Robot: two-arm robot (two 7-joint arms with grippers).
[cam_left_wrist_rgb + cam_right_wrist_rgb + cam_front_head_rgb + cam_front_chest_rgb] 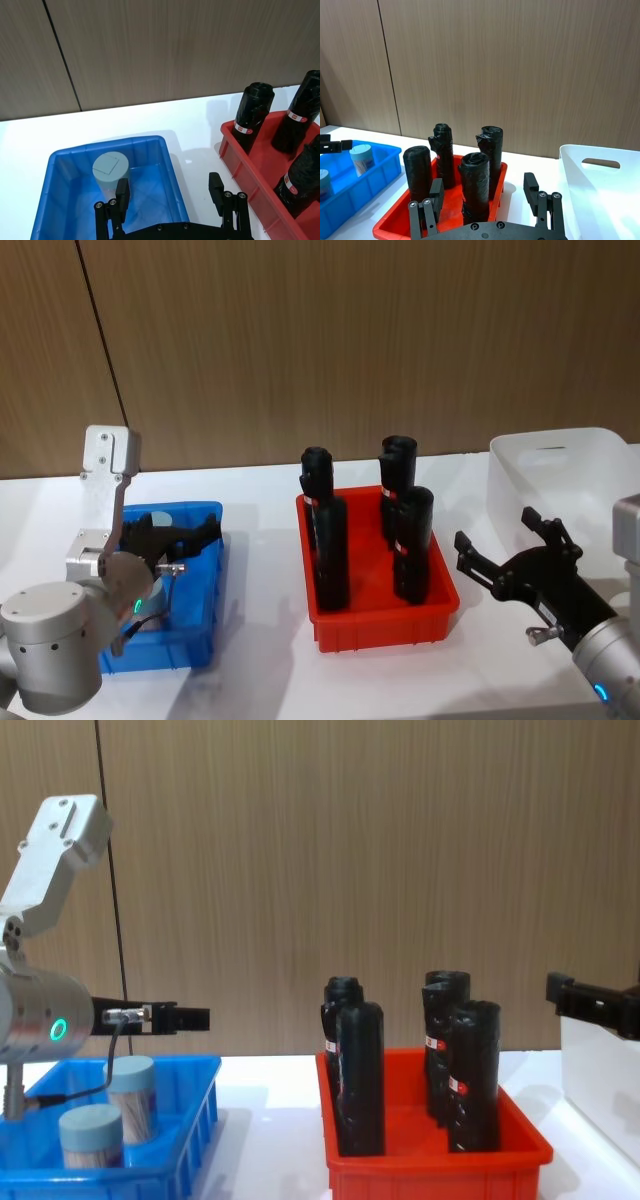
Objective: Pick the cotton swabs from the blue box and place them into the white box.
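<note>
Separating blue box (211, 585) from white box (590, 490), red bin (385, 627) holds black bag rolls.

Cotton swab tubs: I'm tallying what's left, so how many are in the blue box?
2. Both stand in the blue box: one tub near its front wall, the other tub just behind it. The left gripper overhangs the box, so another may be hidden.

Cotton swabs (132, 1098) in left box (203, 635) — bag-roll bin (385, 627) centre — another box (600, 455) right
</note>
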